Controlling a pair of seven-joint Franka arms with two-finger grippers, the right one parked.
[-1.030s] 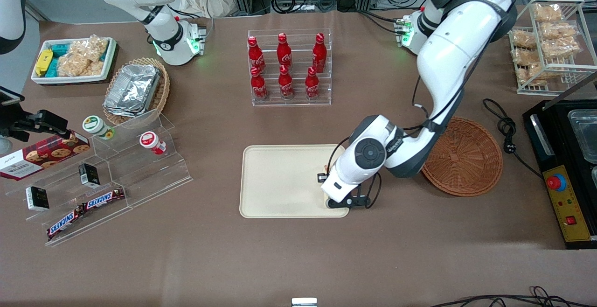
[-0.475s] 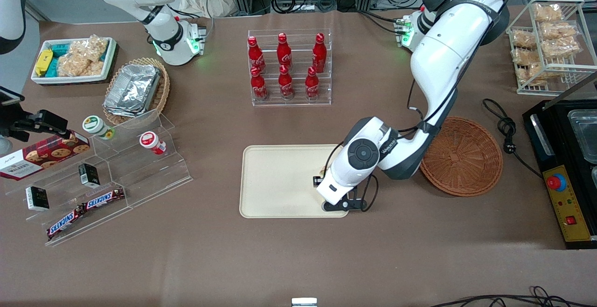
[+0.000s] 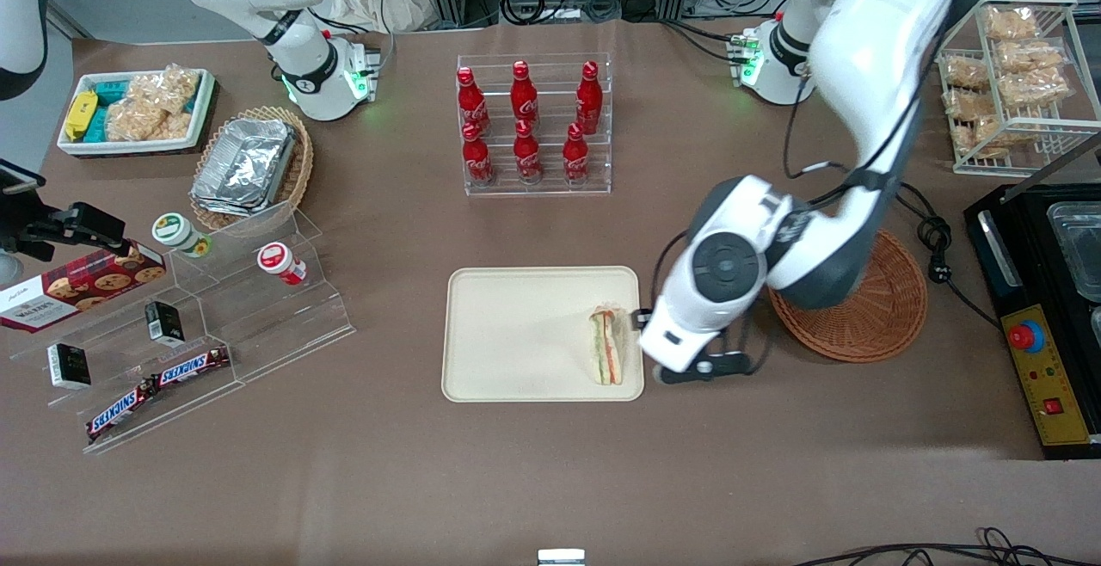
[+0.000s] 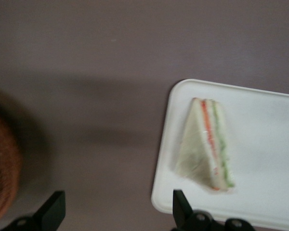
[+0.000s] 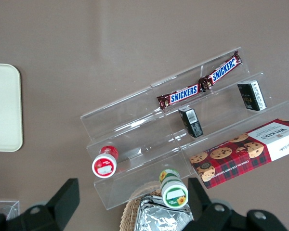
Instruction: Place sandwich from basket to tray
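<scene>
Standing filling side up on the cream-beige rectangular tray (image 3: 516,334) — small triangular wedge sandwich in clear wrap (image 3: 606,345), tucked against the tray's edge toward the working arm, close to the corner nearest the camera. Hovering over bare brown desk between tray and round reddish-brown wicker basket (image 3: 877,316) — black two-finger gripper (image 4: 116,209), jaws spread wide, gripping nothing, clear of the sandwich.

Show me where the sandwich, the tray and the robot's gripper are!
sandwich (image 3: 605,346): front view, on its striped filling edge.
tray (image 3: 516,334): front view, on its bare middle.
gripper (image 4: 116,211): left wrist view, midway between its open fingertips, above the table beside the tray.
</scene>
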